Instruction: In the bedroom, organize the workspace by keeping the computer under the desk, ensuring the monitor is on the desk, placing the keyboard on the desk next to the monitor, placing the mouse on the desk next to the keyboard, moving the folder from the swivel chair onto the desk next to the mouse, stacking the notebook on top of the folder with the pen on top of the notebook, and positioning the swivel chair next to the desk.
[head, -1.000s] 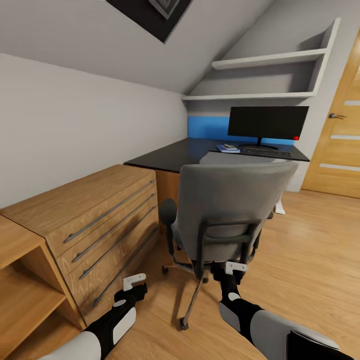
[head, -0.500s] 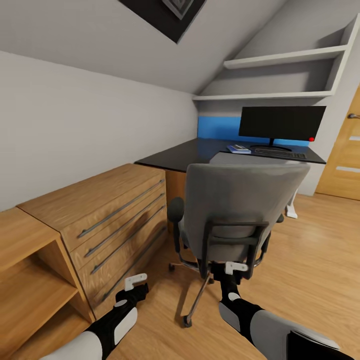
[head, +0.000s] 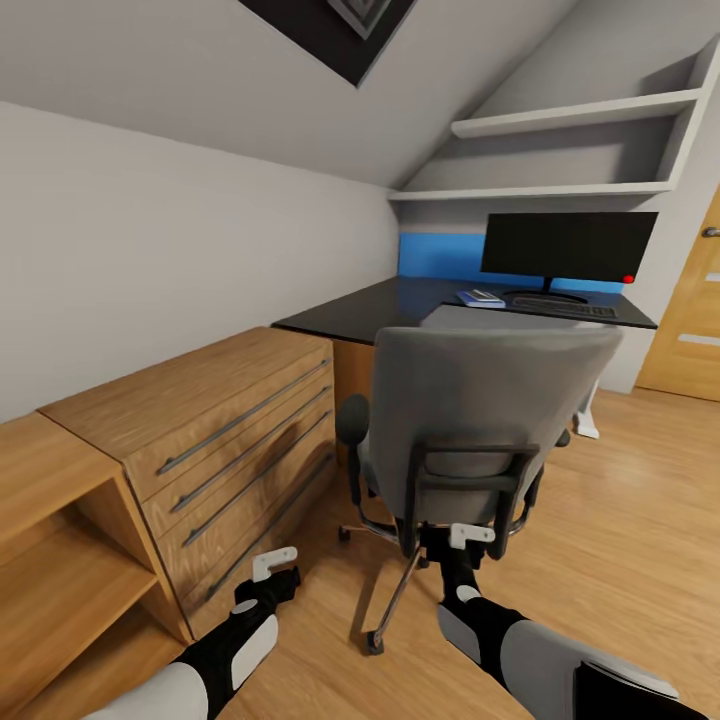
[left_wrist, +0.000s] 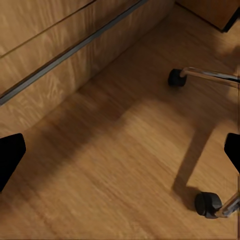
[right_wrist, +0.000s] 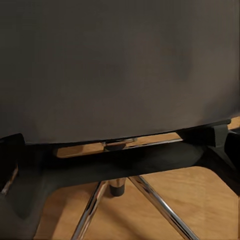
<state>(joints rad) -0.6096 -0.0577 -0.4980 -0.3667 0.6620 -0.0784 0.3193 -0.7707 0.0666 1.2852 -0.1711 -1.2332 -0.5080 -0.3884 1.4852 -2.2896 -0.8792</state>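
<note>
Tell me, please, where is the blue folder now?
In the head view the folder lies on the black desk, toward its far right part, just left of the monitor stand and the keyboard.

Grey padded office chair (head: 470, 410) with black armrests and chrome star base on black casters. Glossy black desk top (head: 400, 305), carrying a black-faced flat monitor (head: 568, 245) with a red dot at a lower corner, a dark slim keyboard (head: 565, 307) and a bright-blue flat folder (head: 478, 297). Blue wall panel (head: 440, 256) behind. Light oak-grain drawer chest (head: 220, 425) with grey bar handles; honey-toned plank floor (head: 620, 540). White wall shelves (head: 560, 150). Black-and-white left gripper (head: 272, 566) and right gripper (head: 470, 536).
</note>
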